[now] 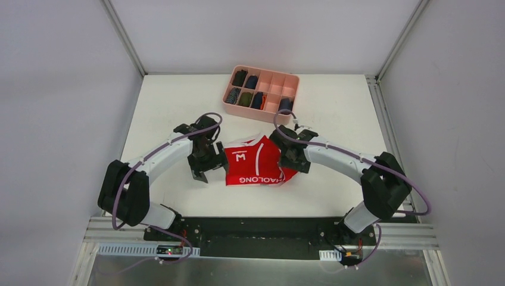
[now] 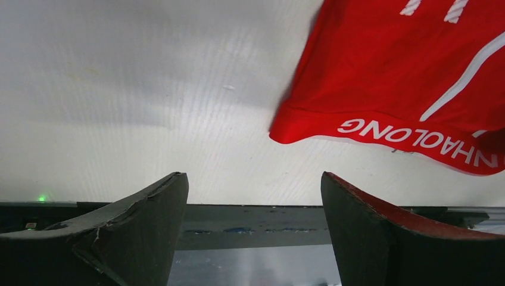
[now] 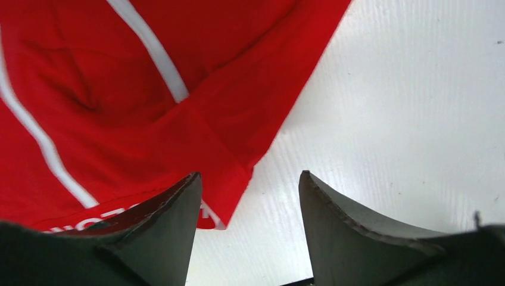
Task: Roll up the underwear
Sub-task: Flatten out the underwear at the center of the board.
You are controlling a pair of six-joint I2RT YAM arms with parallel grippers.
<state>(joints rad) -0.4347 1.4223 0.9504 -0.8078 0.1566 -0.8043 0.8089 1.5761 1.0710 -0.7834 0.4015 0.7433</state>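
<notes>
Left jaws: you see them standing wide apart, with nothing between them. In the left wrist view both fingers (image 2: 143, 232) frame bare white surface (image 2: 119, 89). The red underwear (image 2: 405, 71) lies ahead of these jaws and off to their right side, clear of the gap. Its band with white lettering is the edge nearest them.

Right jaws: you see them parted, gripping nothing. In the right wrist view the underwear (image 3: 119, 89) lies ahead of them and to their left. One hem corner reaches down to the inner edge of the left-hand finger (image 3: 155, 238). The rest of the gap shows only surface (image 3: 417, 89).

In the top view the underwear (image 1: 253, 161) lies spread flat on the surface (image 1: 172, 101), directly between the two sets of jaws. The left jaws sit just beside one side edge, and the right jaws sit at the opposite edge. The lettered band faces the arm bases.

A pink compartment tray (image 1: 266, 70) holding dark rolled garments (image 1: 241, 77) stands beyond both sets of jaws, apart from the underwear.
</notes>
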